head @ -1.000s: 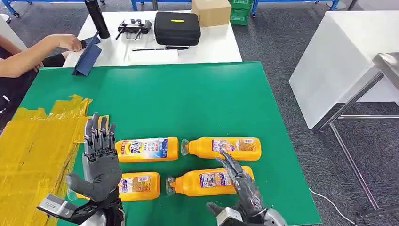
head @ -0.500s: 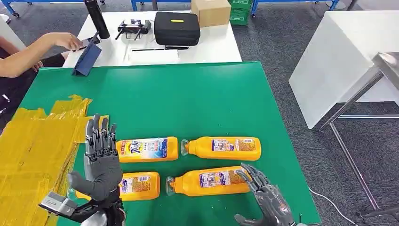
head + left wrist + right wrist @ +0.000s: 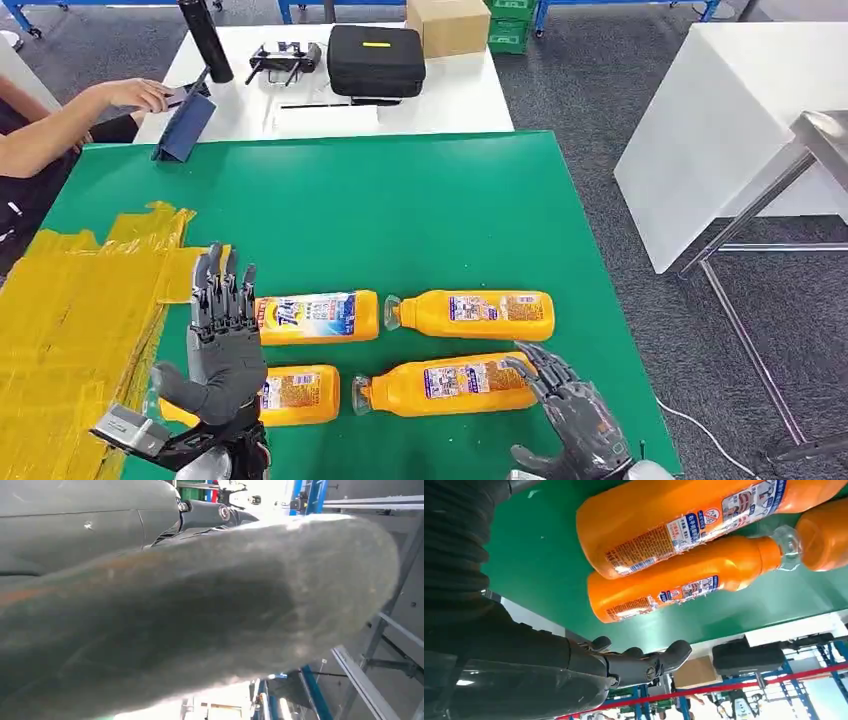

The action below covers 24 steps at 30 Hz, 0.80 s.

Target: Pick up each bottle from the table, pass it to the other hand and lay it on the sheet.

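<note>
Four orange bottles point(image 3: 445, 386) lie in two rows on the green counter point(image 3: 400, 220), near its front edge, right of the yellow sheet point(image 3: 70, 320). Left hand point(image 3: 225, 345) upright, fingers apart, empty; right hand point(image 3: 575, 415) spread, empty, beside the front-right bottle.

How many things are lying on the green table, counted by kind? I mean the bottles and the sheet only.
Orange bottles: 4 (far left, far right, near left, near right)
Yellow sheet: 1
Total: 5
</note>
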Motion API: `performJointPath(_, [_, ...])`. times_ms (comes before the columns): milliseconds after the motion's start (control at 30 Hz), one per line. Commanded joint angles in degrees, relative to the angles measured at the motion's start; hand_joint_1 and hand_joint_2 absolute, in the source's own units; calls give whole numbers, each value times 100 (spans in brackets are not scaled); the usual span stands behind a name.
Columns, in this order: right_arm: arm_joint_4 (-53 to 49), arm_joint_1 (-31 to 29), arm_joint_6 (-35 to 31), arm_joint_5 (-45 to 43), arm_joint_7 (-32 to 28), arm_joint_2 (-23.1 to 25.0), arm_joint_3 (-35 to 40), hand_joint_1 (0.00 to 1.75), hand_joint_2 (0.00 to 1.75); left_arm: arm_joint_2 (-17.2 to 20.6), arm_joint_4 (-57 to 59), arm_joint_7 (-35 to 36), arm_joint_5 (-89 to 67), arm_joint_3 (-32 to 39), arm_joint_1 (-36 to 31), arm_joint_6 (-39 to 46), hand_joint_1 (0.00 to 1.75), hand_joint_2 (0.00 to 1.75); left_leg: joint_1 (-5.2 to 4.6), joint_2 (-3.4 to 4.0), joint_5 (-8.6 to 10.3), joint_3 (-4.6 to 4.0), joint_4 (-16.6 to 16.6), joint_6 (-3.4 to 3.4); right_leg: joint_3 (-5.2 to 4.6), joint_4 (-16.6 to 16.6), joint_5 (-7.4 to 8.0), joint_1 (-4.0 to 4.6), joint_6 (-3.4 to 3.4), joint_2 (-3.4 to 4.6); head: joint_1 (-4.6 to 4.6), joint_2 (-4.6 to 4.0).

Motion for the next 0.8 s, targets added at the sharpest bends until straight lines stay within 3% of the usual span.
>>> performJointPath(33, [370,-213,32,-17,-4,76,142,0,175,-16,360,-199,4,127,-146,-15,0,0,7,9,-6,15,-2,-16,18,-7,-3,7,-8,3,0,0])
performJointPath(300, [1422,-906,646,-64,-241,678,260,0,175,-83,590,-199,23,74,-303,-161,0,0,14,23,-3,23,-6,-21,26,-17,6,13,-12,14,2,0])
performJointPath(667, [1762,-1062,976,14,-215,758,424,0,175,-94,711,-199,61,71,-404,-220,0,0,8,10,-1,14,-4,-12,17,-10,3,8,-3,4,2,0])
performJointPath(800, [2321,-1374,1259,198,-140,960,577,0,175,-108,873,-199,58,26,-529,-281,0,0,12,17,-3,19,-3,-18,23,-12,4,11,-6,9,0,0])
